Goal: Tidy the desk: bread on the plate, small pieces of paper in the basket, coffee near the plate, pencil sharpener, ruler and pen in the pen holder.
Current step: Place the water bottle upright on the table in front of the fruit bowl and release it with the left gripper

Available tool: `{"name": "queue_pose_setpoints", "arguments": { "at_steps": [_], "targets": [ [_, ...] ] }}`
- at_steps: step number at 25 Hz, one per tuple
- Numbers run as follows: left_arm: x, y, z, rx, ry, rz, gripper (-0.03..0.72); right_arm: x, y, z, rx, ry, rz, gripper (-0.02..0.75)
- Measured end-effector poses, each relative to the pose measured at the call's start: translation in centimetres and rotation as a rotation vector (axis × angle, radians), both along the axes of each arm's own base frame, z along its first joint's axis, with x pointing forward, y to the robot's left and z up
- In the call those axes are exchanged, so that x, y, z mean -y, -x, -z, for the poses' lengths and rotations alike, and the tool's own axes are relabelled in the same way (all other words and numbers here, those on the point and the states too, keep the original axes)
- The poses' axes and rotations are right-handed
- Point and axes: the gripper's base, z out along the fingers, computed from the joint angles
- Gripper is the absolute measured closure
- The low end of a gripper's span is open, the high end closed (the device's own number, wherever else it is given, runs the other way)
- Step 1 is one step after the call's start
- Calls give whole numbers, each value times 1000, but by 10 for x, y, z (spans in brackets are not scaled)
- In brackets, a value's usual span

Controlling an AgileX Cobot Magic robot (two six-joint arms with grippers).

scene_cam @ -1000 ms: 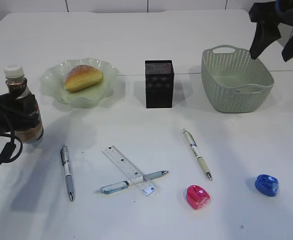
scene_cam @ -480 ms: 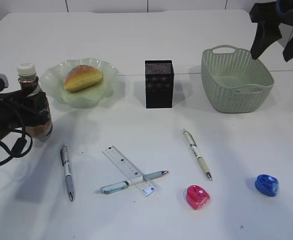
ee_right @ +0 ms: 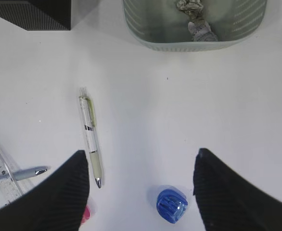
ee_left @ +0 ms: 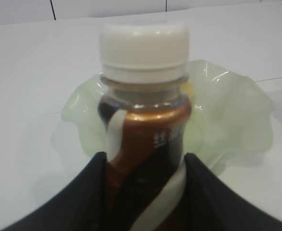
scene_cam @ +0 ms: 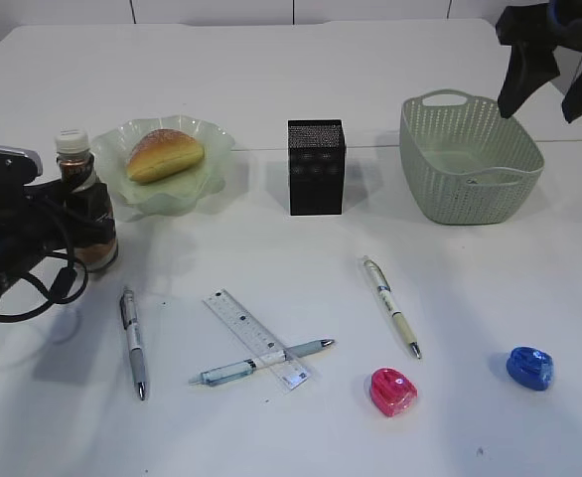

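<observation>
Now the left claw (ee_left: 143, 192) is holding the coffee bottle (scene_cam: 89, 204) beside the plate (scene_cam: 202, 149); the right claw (ee_right: 141, 187) is hanging wide open.

My left fingers (scene_cam: 90, 214) grip the coffee bottle (scene_cam: 85, 204) just beside the green plate (scene_cam: 162, 189) holding the bread (scene_cam: 164, 155), while the black pen holder (scene_cam: 316, 166), basket (scene_cam: 468, 159), ruler (scene_cam: 257, 338), three pens and two sharpeners lie across the white bench (scene_cam: 301, 89).

The left gripper (ee_left: 143, 192) is clamped around the coffee bottle (scene_cam: 90, 204), just left of the plate (scene_cam: 212, 149). The right gripper (scene_cam: 549, 75), well to the plate's right, is raised with jaws wide apart, holding nothing.
</observation>
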Motion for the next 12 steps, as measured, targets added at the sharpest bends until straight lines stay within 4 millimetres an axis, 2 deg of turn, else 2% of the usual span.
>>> {"name": "queue_pose_setpoints", "arguments": {
  "at_steps": [12],
  "targets": [
    [0,0,1,6,1,0,372,0,0,0,0,0,0,208]
  ]
}}
